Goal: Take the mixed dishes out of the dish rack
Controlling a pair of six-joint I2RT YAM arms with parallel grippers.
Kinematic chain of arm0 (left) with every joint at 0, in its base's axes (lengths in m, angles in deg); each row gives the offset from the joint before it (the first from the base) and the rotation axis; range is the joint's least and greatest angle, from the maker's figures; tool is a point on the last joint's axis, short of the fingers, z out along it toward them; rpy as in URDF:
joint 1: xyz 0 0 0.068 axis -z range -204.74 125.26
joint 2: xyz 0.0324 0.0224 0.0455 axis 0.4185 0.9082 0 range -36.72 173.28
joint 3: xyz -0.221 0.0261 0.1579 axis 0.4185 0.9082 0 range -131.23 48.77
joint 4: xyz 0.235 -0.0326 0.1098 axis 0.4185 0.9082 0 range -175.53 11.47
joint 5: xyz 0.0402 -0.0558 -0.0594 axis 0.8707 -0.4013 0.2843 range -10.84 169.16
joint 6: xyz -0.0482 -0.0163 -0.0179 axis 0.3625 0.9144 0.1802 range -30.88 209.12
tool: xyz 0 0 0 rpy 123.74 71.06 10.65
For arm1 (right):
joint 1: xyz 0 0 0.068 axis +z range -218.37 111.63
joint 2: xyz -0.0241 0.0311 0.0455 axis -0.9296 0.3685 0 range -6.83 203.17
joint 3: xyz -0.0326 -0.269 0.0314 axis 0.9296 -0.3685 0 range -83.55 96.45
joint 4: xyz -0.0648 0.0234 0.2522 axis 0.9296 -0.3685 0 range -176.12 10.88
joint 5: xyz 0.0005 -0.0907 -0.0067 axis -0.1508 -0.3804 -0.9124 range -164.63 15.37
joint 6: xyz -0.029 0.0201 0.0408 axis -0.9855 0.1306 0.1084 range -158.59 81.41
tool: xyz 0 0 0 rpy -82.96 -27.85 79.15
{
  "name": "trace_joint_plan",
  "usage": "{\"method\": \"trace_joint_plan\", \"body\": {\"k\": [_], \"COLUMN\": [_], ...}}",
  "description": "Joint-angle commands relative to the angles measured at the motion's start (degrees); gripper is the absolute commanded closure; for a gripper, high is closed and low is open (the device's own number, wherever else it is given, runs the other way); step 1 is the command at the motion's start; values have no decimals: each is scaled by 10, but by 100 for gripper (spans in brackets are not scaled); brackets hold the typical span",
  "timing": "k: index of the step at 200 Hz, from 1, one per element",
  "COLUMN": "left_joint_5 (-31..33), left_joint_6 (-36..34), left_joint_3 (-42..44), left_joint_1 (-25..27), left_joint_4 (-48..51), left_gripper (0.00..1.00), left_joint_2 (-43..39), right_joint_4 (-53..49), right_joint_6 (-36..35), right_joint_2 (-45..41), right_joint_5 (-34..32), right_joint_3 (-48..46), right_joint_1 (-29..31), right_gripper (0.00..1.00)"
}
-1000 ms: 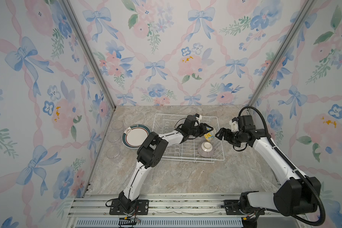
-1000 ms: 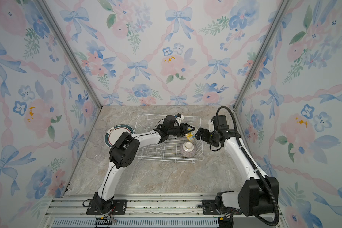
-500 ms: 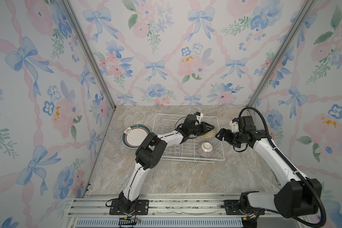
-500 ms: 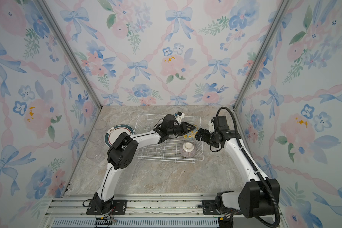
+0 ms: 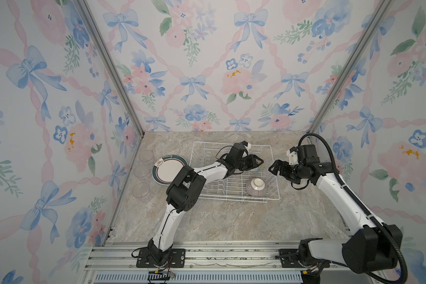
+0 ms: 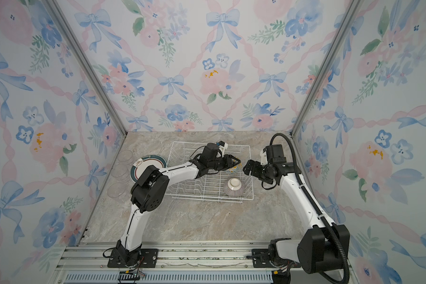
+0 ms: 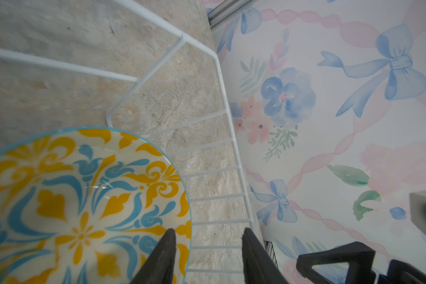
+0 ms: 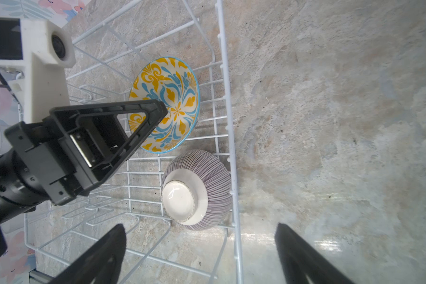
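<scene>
Left wrist: yellow-blue scrollwork bowl (image 7: 84, 196), left pincer (image 7: 208, 230) spread astride rim; right pincer (image 8: 199, 227) spread.

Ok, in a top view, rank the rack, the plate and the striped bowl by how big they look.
Largest to smallest in a top view:
1. rack
2. plate
3. striped bowl
The gaps are clear, with no near ties.

The dish rack (image 5: 231, 200) sits toward the back of the table (image 5: 219, 221). Inside, at its right end, the patterned bowl (image 8: 167, 105) lies behind the striped bowl (image 5: 255, 186). Just left of the rack rests a plate (image 5: 166, 169), with three glasses (image 5: 141, 170) lined up farther left.
</scene>
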Motion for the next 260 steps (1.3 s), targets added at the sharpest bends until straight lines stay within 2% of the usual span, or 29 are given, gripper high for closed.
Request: {"method": "trace_joint_plan", "body": {"k": [1, 34, 60, 112, 157, 209, 225, 260], "left_joint_5": [79, 133, 150, 186, 209, 214, 234, 286], "left_joint_6": [-94, -149, -168, -177, -190, -192, -199, -214], "left_joint_3": [-34, -66, -106, -143, -158, -151, -149, -133], "left_joint_1": [2, 0, 0, 3, 3, 7, 13, 17], "left_joint_4": [118, 216, 283, 315, 342, 345, 345, 344], "left_gripper": [52, 49, 53, 61, 62, 59, 56, 54], "left_joint_2": [-51, -51, -20, 20, 43, 33, 17, -22], "right_joint_4": [-8, -2, 0, 0, 1, 3, 4, 6], "right_joint_6": [5, 7, 5, 1, -2, -2, -2, -1], "right_joint_2": [-18, -21, -20, -24, -38, -46, -46, -47], "right_joint_5": [0, 0, 2, 7, 1, 0, 0, 0], "right_joint_3": [-10, -16, -17, -12, -25, -38, -38, -41], "right_joint_1": [-5, -4, -4, -4, -6, -8, -9, -9], "right_gripper": [3, 3, 3, 3, 3, 3, 3, 4]}}
